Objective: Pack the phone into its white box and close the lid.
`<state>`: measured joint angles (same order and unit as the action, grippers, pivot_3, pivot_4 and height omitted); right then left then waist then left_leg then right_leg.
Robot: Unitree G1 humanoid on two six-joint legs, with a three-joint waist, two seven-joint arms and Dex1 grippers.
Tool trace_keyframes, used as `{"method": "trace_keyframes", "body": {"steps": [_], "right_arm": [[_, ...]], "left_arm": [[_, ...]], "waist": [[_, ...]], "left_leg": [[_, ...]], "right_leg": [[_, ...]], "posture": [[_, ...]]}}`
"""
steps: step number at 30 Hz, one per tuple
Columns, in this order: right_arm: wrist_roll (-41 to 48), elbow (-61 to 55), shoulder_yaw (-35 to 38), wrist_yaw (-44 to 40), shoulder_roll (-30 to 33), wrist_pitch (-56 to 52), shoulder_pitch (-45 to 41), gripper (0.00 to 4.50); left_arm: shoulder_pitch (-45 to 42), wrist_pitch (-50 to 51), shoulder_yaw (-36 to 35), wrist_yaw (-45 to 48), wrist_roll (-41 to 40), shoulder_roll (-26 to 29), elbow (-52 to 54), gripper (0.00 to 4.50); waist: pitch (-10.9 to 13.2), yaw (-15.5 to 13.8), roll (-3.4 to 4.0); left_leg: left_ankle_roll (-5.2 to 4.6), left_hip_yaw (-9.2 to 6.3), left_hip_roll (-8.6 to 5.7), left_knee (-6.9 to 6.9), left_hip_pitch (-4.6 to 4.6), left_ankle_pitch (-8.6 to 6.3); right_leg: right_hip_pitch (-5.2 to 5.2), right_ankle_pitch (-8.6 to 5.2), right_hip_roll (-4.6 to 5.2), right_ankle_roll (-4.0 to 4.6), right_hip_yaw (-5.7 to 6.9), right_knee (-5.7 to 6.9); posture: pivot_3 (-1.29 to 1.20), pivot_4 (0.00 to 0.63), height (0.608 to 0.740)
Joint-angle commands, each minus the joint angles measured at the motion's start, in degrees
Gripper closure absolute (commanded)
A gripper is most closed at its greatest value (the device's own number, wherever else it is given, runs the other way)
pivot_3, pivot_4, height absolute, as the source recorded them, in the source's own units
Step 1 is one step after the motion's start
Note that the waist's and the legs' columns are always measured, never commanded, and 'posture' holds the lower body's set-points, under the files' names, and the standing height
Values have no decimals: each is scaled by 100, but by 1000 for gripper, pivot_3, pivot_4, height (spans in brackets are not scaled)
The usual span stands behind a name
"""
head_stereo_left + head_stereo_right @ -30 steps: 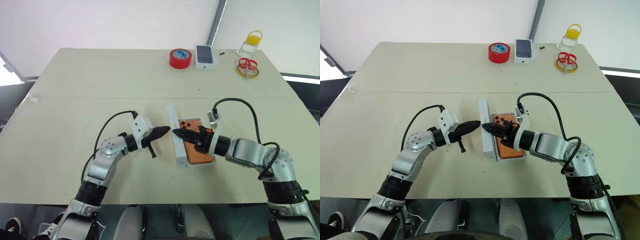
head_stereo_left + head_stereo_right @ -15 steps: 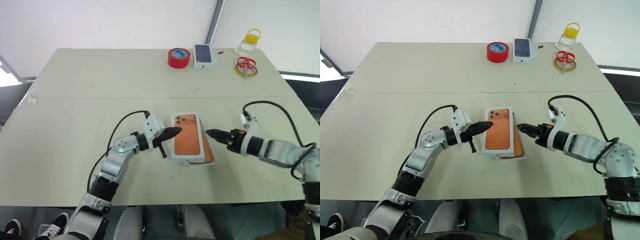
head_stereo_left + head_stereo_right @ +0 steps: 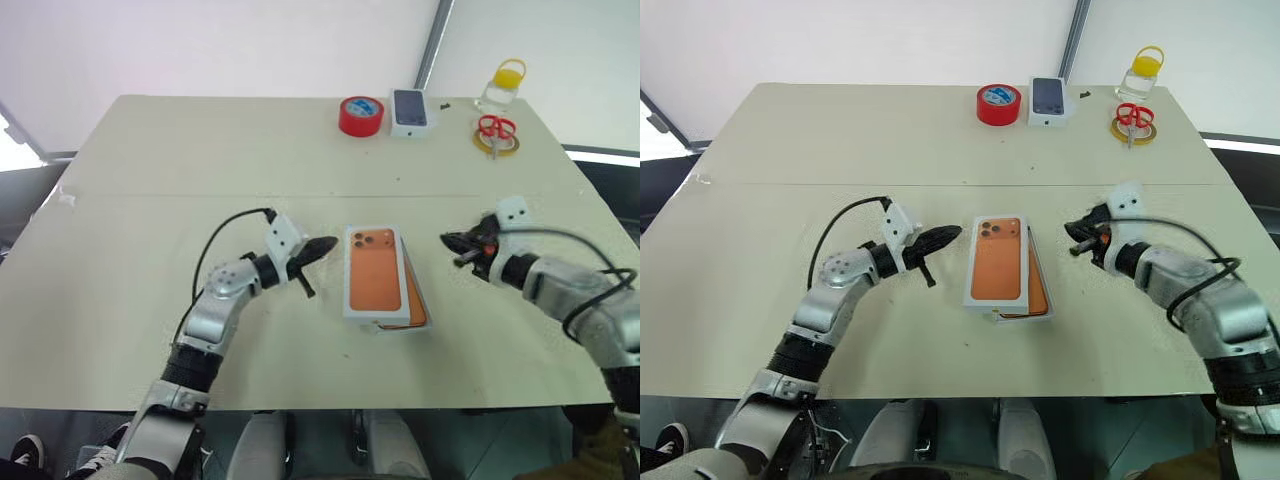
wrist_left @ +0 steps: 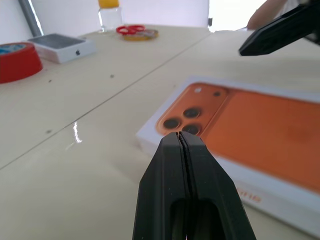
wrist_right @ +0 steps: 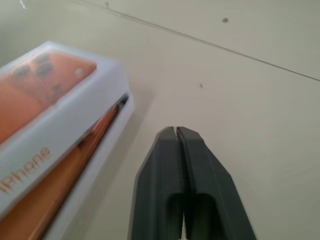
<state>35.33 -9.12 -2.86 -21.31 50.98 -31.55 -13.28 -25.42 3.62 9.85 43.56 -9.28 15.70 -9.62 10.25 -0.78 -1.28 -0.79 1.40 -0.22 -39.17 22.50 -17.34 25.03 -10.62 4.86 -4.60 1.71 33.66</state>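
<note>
Where a second ago the lid (image 3: pixel 373 282) stood on edge beside the orange phone (image 3: pixel 417 305) with the right gripper (image 3: pixel 449 241) over it, it now lies flat and askew over the white box (image 3: pixel 421 323), its top printed with an orange phone picture. A strip of the phone shows along the right edge. The right gripper has drawn off to the right, fingers pressed together, holding nothing. The left gripper (image 3: pixel 331 243), likewise closed and empty, hovers just left of the lid. Orange lettering on the lid's side seems to read "iPhone", partly cut off. At the far edge, a small white box (image 3: pixel 410 112) bears an apple logo on its side.
</note>
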Motion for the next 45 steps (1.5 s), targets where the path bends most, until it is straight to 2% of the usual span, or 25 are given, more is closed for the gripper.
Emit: {"method": "trace_keyframes", "body": {"steps": [1, 7, 20, 33, 45], "right_arm": [[-564, -325, -9, -282, -126, 381, 107, 4469], [-756, -602, 130, -526, -471, 222, 185, 4469], [-1161, -1006, 154, -891, -643, -94, 401, 4469], [-1448, -1175, 302, -1198, -555, -215, 626, 4469], [-1755, -1245, 346, -1264, -568, -332, 870, 4469]], "left_arm": [[77, -45, 181, 65, 244, 130, 28, 4500], [-17, 34, 371, 85, 367, 34, -151, 4500], [-308, 106, 693, 264, 501, -429, -379, 4500], [56, 442, 931, 613, 378, -437, 308, 4500], [34, 351, 887, 519, 468, -406, 191, 4500]], "waist": [[0, 1, 0], [1, -5, 0], [1, -5, 0], [0, -4, 0], [0, -6, 1]], "left_leg": [[0, 1, -1, 0, 0, 0], [0, -3, 2, -1, -5, 0], [0, -2, -3, -2, -6, 0], [0, -2, -3, -2, -8, 0], [0, -2, -4, -3, -9, 0]], "right_leg": [[0, 0, 2, 0, 0, 0], [-2, -2, 2, 20, 4, 2], [-5, -2, 8, 19, 4, 1], [-7, -2, 8, 20, 4, 1], [-9, -2, 8, 20, 4, 2]], "posture": [[0, 150, 739], [0, 150, 739], [0, 150, 739], [0, 150, 739], [0, 150, 739]]}}
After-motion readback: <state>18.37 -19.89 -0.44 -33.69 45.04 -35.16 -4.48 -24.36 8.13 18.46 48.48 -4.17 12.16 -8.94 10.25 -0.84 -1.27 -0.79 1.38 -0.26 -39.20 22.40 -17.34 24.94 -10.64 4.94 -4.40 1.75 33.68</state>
